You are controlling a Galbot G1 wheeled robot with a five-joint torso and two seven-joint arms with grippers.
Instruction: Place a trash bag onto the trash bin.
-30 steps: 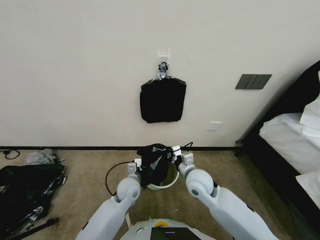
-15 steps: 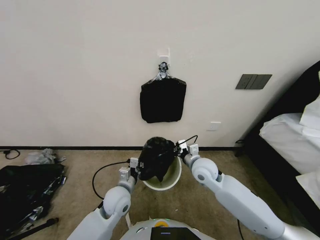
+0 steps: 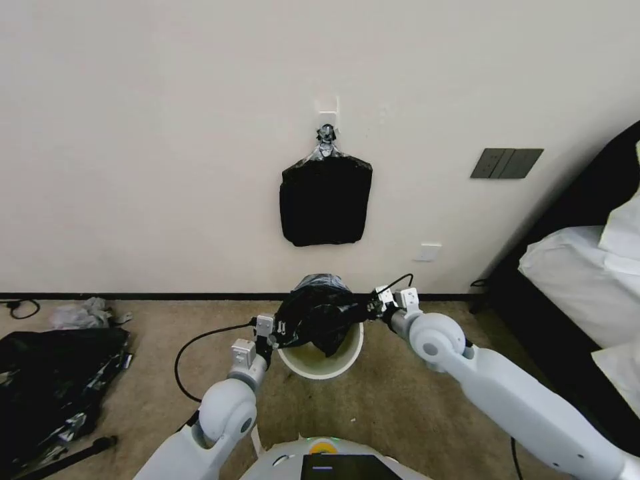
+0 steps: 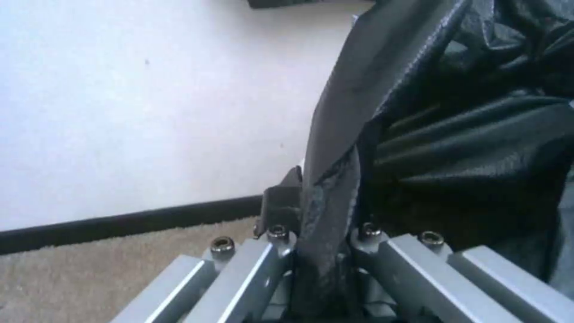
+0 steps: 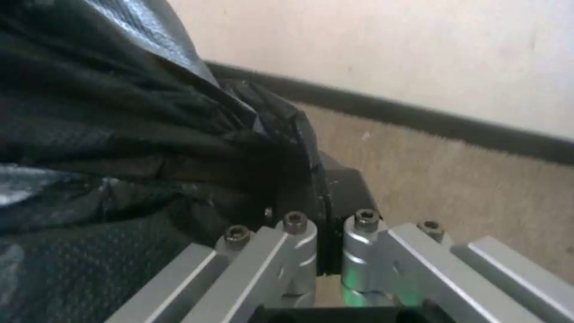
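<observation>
- Two pincers hold the trash bag (image 3: 319,319) stretched between them above the trash bin (image 3: 321,360): the left pincer (image 3: 275,331) clamped on its edge at 9 o'clock, the right pincer (image 3: 375,310) clamped on it at 3 o'clock.
- Seen from the left wrist, a fold of film runs straight down between the closed jaws.
- Most of the bag hangs bunched over the bin's open mouth, near the far rim, not yet seated.
- It looks light, limp and slippery, likely to tear if tugged; the edge is the best place to grip.
</observation>
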